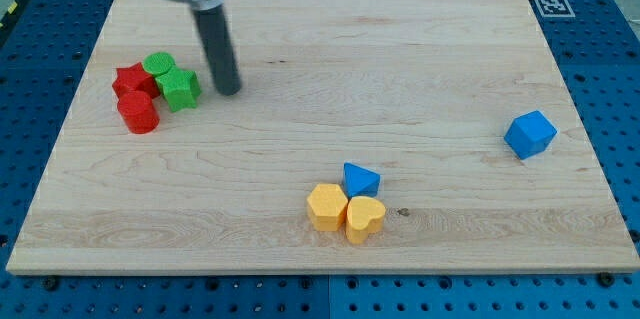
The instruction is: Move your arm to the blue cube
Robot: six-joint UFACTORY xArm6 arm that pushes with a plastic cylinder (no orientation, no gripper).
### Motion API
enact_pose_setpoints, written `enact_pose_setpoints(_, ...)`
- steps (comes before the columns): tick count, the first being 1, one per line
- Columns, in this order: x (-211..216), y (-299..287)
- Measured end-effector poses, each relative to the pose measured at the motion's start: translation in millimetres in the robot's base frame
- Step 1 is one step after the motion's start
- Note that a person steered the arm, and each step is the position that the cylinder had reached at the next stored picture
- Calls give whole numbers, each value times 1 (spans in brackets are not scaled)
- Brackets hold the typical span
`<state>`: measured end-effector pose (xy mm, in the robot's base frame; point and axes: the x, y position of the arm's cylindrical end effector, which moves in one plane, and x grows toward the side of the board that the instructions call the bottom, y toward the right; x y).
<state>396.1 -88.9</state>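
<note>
The blue cube (529, 134) sits near the view's right edge of the wooden board (400, 49), alone. My tip (229, 89) is at the view's upper left, far from the blue cube, just right of a green star-shaped block (180, 88). The rod rises from the tip toward the view's top.
A green cylinder (158, 64), a red star-shaped block (131, 81) and a red cylinder (138, 112) cluster left of the tip. At the bottom middle lie a blue triangular block (360, 178), a yellow hexagonal block (327, 206) and a yellow heart-shaped block (365, 218).
</note>
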Motion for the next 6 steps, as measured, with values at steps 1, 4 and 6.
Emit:
enact_pose_setpoints(1, -28, 100)
enact_pose_setpoints(4, -10, 433)
enact_pose_setpoints(6, 98, 398)
